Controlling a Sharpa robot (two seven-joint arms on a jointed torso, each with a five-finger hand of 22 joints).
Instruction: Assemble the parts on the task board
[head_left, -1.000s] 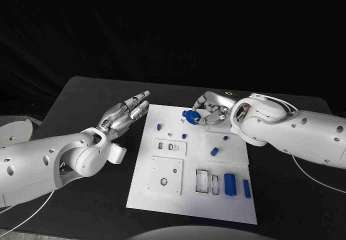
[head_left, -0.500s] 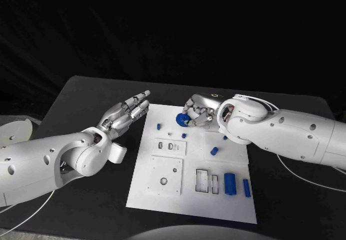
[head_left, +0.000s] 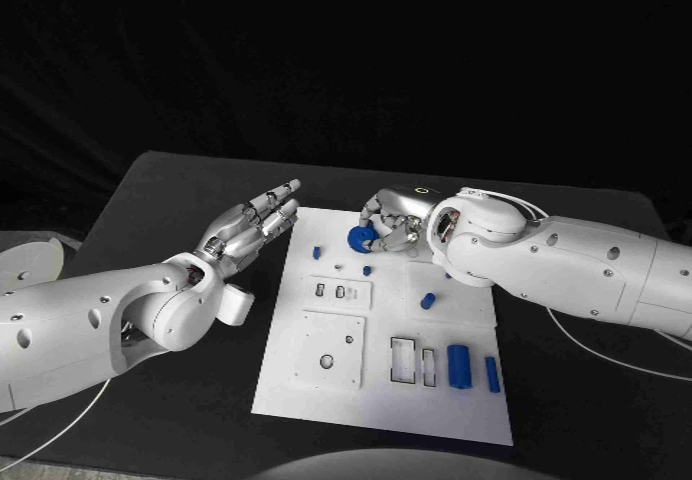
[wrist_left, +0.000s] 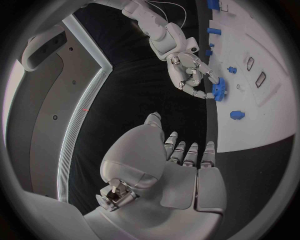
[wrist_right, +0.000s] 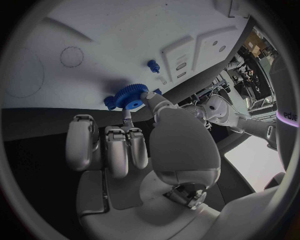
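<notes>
Right hand (head_left: 392, 228) is pinching the blue gear (head_left: 361, 238) between thumb and fingertips, upper centre of the head frame, over the top-left area of the task board (head_left: 378, 400). Right wrist view confirms it: gear (wrist_right: 130, 96) is held edge-on at the fingertips, just above the white plate, with a small blue peg (wrist_right: 152, 65) standing beyond it. I can't tell whether the gear already touches the board.

Left hand (head_left: 254, 228) is open on its side, palm facing the board, holding nothing, at left centre of the frame just off the board's left edge, over the table (head_left: 159, 200).

My read of the step: seat the gear on a post near the top-left of the board. Which post is the target I can't resolve from here.

How I'd run it:
- Level the gear first; it looks tilted in the wrist view.
- Centre the bore over the post before going down, using the wrist view, since the fingers hide the bore from the head camera.
- Descend slowly; if it binds, back off and re-centre, don't push.
- Let go only once it sits flat.
- Keep my fingers away from the loose small blue parts (head_left: 427, 300) at mid board.
</notes>
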